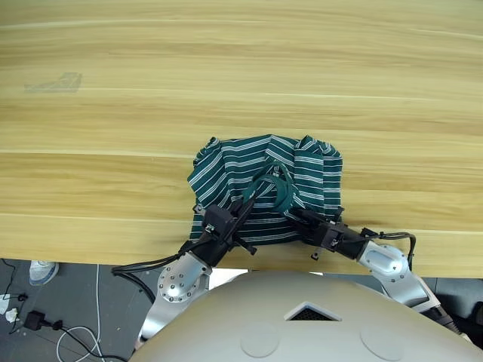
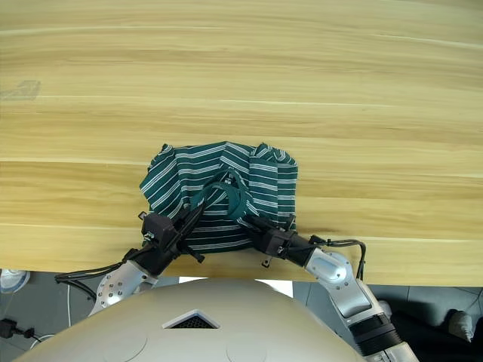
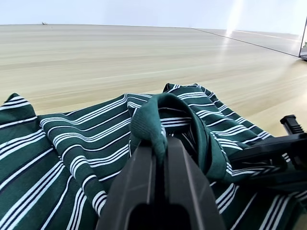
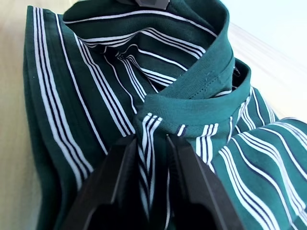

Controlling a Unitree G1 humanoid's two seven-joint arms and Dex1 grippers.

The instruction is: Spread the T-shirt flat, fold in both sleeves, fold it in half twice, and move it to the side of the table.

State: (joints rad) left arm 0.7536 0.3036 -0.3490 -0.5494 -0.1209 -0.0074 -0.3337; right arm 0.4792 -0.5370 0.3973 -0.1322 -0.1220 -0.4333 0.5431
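A dark green T-shirt with white stripes (image 1: 249,170) lies bunched in a heap near the table's front edge. Its plain green collar band (image 1: 283,188) stands up in a loop at the middle. My left gripper (image 1: 256,193) comes in from the front left and is shut on the collar band (image 3: 148,122). My right gripper (image 1: 293,213) comes in from the front right and is shut on a striped fold of the T-shirt (image 4: 149,143) just below the collar. The two grippers sit close together over the heap.
The wooden table (image 1: 241,75) stretches wide and bare behind and to both sides of the shirt. Its front edge (image 1: 75,260) runs just before the grippers, with floor and cables (image 1: 34,320) below at the left.
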